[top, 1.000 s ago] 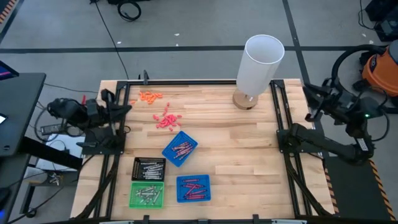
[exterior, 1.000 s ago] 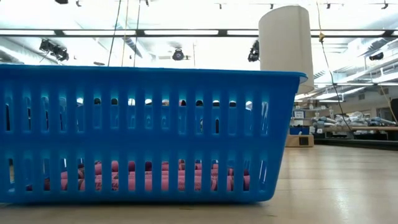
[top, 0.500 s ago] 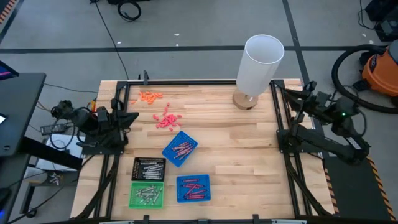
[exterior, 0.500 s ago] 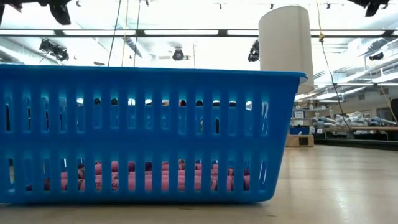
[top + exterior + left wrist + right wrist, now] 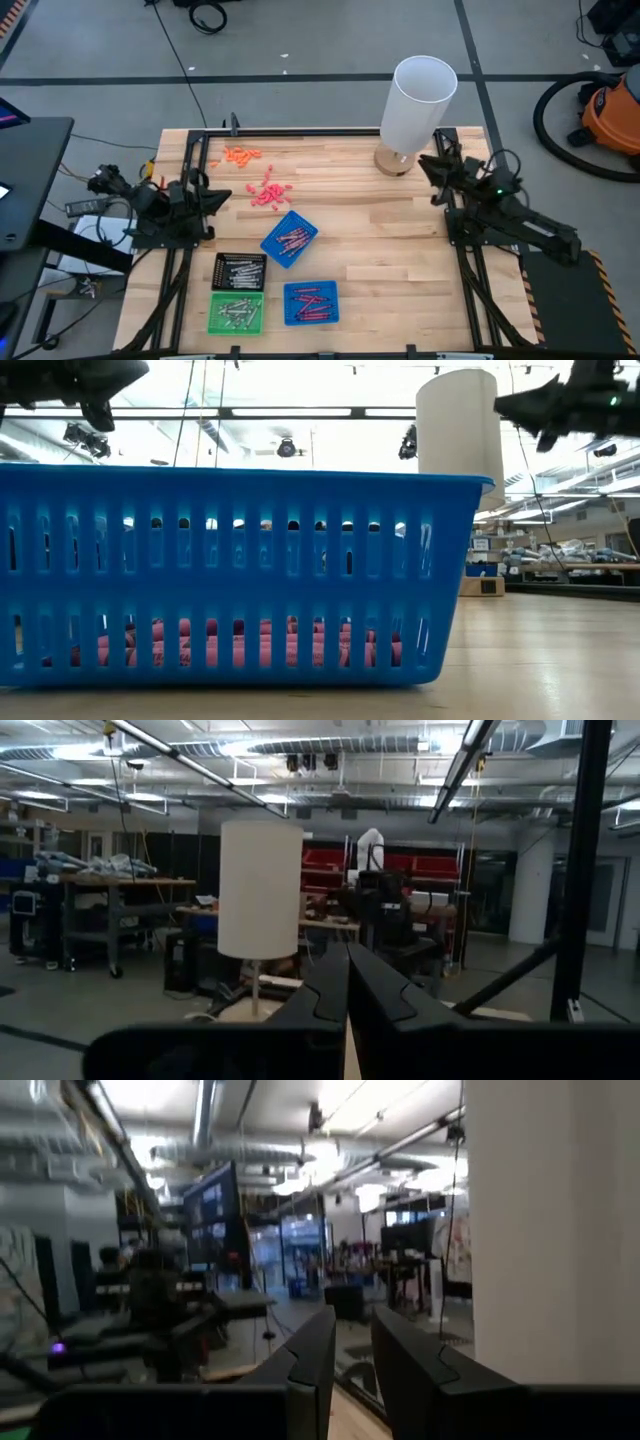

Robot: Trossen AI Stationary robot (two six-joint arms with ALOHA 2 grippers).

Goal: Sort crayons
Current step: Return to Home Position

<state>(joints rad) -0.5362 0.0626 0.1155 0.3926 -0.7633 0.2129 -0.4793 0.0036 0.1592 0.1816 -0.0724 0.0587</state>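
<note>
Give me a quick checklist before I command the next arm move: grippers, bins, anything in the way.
1. Left gripper empty: ok; fingers shut together, nothing between them, at the table's left edge.
2. Right gripper empty: ok; fingers slightly apart, nothing between them.
3. Arms off the bins: ok; neither is over the black bin, green bin, tilted blue bin or front blue bin.
4. Crayons contained: ok; sticks lie in all four bins, but small orange and pink pieces lie loose on the wood.
5. Right gripper clear of the white cylinder: cannot tell; it is close beside the base.
</note>
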